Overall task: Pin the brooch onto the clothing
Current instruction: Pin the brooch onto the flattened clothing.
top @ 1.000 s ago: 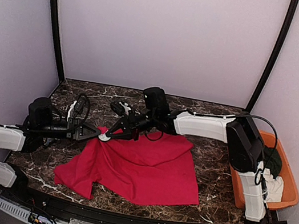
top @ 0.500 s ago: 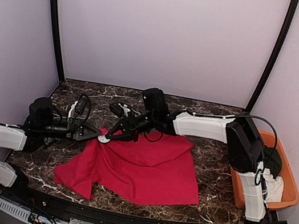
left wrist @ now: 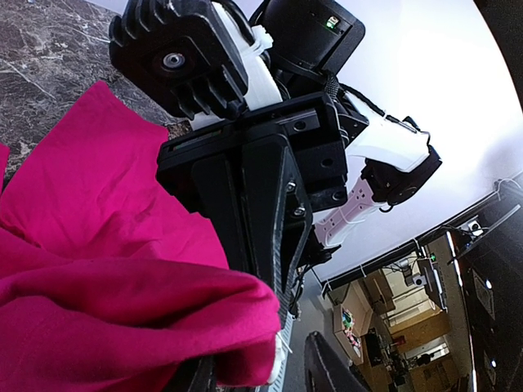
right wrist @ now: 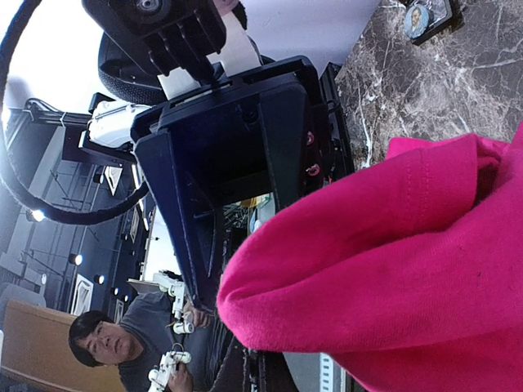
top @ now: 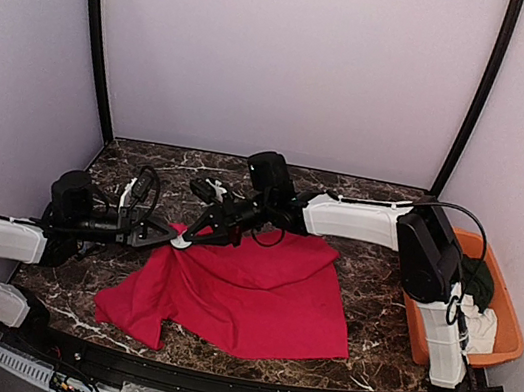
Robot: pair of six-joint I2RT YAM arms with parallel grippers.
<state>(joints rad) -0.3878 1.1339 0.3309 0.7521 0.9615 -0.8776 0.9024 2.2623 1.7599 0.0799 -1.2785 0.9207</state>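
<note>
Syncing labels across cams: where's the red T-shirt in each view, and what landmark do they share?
Top external: red T-shirt spread mid-table, far-left corner raised.
Left wrist: red T-shirt fills the lower left, folded edge at bottom centre.
Right wrist: red T-shirt fills the right and lower right, stitched hem showing.
Shared landmark: dark marble tabletop, seen top left in left wrist and top right in right wrist.
</note>
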